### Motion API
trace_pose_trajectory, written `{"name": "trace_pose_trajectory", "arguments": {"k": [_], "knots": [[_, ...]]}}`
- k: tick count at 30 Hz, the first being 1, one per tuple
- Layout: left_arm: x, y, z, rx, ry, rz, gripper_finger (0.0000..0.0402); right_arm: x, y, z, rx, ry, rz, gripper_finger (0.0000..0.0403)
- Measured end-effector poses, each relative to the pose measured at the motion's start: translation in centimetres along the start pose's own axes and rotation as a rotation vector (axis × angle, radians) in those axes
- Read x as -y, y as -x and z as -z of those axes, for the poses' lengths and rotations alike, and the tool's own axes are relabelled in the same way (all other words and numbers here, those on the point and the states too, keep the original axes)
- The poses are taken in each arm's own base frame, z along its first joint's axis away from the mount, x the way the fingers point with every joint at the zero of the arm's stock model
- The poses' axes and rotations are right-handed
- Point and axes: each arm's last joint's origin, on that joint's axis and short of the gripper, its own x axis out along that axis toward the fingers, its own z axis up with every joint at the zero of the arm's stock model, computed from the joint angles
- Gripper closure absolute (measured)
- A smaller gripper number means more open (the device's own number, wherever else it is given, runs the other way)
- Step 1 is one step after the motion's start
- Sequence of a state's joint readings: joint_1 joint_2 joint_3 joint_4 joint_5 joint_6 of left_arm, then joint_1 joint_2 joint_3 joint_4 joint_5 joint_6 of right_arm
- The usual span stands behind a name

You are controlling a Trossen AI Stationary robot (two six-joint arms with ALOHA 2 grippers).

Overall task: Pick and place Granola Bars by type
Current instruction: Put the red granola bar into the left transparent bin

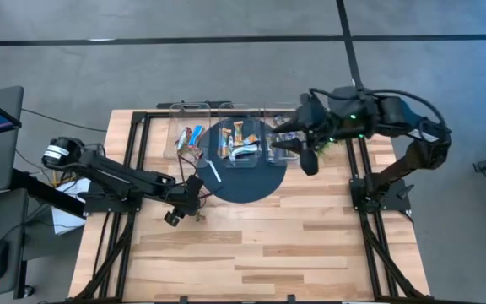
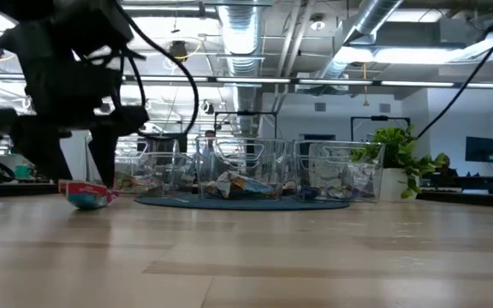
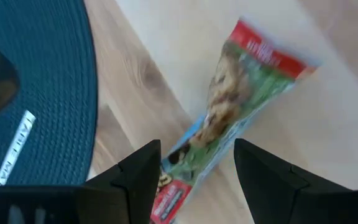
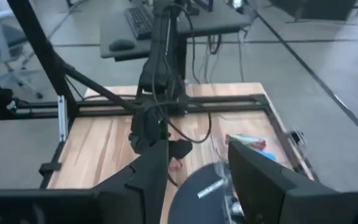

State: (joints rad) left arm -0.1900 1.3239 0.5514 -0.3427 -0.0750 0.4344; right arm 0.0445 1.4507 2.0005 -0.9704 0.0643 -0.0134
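High view: the left gripper [image 1: 178, 216] was held low over the bare wooden table [image 1: 310, 245], just off the near-left edge of the round dark mat [image 1: 247, 181]. Clear bins [image 1: 194, 127] were lined along the far side of the mat, with granola bars [image 1: 241, 142] sorted inside them, and a thin white stick [image 1: 215, 174] lay on the mat. The right gripper [image 1: 292, 143] was raised over the bins at the right end, beside a small green plant [image 1: 327, 149].

Low view: a loose bar [image 2: 86, 196] was seen lying flat on the wood, left of the mat, with the left arm's dark fingers [image 2: 101, 162] coming down right by it. The bins [image 2: 246, 175] and the plant [image 2: 396, 154] stood behind.

Left wrist view: the loose bar [image 3: 229, 118], in a red, green and blue wrapper, was lying on the wood beside the mat [image 3: 48, 81]. The two fingers [image 3: 142, 174] were spread apart, one end of the bar showing in the gap between them, ungripped.

Right wrist view: the right fingers [image 4: 151, 171] were spread, with nothing between them, and the left arm [image 4: 160, 81] and the loose bar [image 4: 247, 142] were seen beyond.
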Motion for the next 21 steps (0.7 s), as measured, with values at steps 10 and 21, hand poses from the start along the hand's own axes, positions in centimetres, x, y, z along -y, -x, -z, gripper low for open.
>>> {"name": "trace_pose_trajectory", "arguments": {"k": [10,21], "knots": [[-1.3,-1.9,1.0,-0.075,0.078,0.048,0.0203,-2.7,1.4,0.8,-0.052,-0.017,0.079,0.0263],[-1.4,-1.6,1.6,-0.13,0.356,0.119,0.0268,-4.8,4.9,2.5,-0.127,0.025,0.199,0.0281]]}}
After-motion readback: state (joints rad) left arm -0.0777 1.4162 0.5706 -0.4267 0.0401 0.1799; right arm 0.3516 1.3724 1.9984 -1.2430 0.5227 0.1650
